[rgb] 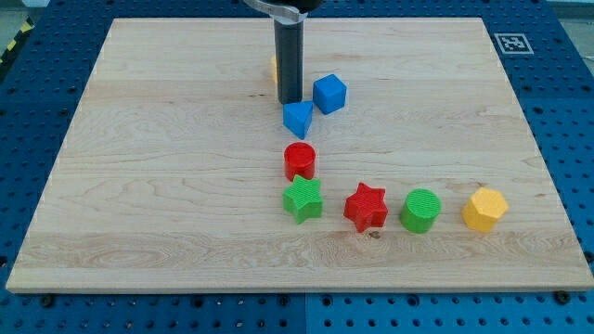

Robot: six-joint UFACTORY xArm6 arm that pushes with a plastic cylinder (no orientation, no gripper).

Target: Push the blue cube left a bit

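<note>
The blue cube (329, 94) sits on the wooden board (167, 167) just right of the view's centre, near the top. My tip (290, 100) is the lower end of the dark rod, just left of the blue cube with a small gap between them. A blue triangular block (298, 118) lies right below the tip, touching or nearly touching it. A yellow block (275, 67) is mostly hidden behind the rod.
A red cylinder (300, 160) lies below the blue triangle. Along the lower row stand a green star (303, 199), a red star (366, 206), a green cylinder (420, 210) and a yellow hexagonal block (484, 208). A marker tag (513, 43) is at the top right corner.
</note>
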